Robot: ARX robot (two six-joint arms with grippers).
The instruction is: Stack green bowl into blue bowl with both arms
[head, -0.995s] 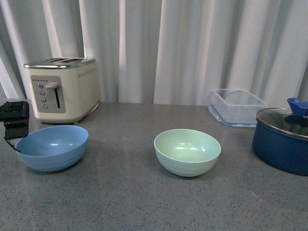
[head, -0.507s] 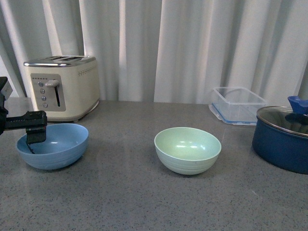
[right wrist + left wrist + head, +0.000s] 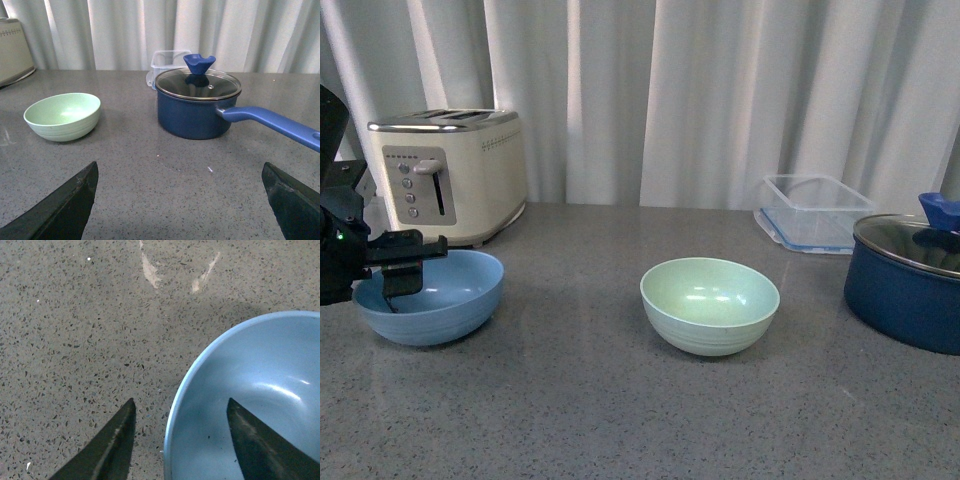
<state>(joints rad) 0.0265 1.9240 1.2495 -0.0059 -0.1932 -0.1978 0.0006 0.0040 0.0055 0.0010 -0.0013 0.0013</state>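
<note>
The left pincer (image 3: 180, 402), jaws spread and gripping nothing, straddles the left rim of the light sky-blue round matte bowl (image 3: 445, 300). The pale mint-green round matte bowl (image 3: 710, 305) sits mid-worktop (image 3: 580, 410), well apart to its right, nearer the spread, empty right pincer (image 3: 180, 167).

You will find no text, brand, number or sign that can be read in any view. The cream toaster (image 3: 470, 170) has a grey control panel (image 3: 418, 185) with small round buttons; any markings on them are too small to make out.
</note>
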